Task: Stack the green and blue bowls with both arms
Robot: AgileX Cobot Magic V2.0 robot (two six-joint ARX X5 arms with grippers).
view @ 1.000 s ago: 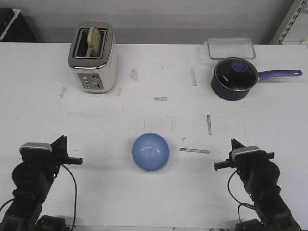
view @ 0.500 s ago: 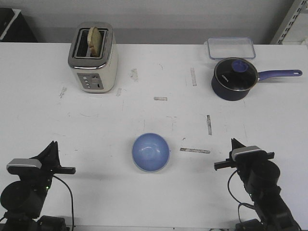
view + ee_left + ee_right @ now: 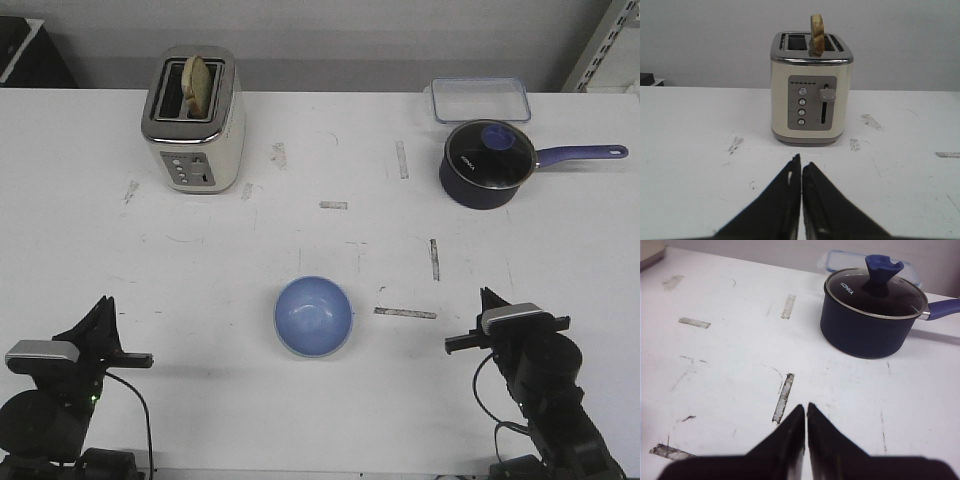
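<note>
The periwinkle blue bowl (image 3: 313, 316) sits upright on the white table (image 3: 330, 250), near the front middle. The mint green bowl shows in no view. My left gripper (image 3: 102, 304) is at the near left corner, well left of the bowl. In the left wrist view it (image 3: 801, 163) is shut and empty above bare table. My right gripper (image 3: 487, 297) is at the near right, well right of the bowl. In the right wrist view it (image 3: 806, 407) is shut and empty. The bowl is out of both wrist views.
A cream toaster (image 3: 193, 120) with a bread slice stands at the back left, straight ahead of the left gripper (image 3: 811, 95). A navy saucepan (image 3: 487, 163) with glass lid and purple handle, and a clear box (image 3: 480, 98), stand at the back right; both show in the right wrist view, the saucepan (image 3: 867, 320) and the box (image 3: 840, 257).
My left arm has drawn back and slightly up toward the near left corner. The right arm and the blue bowl have not moved.
</note>
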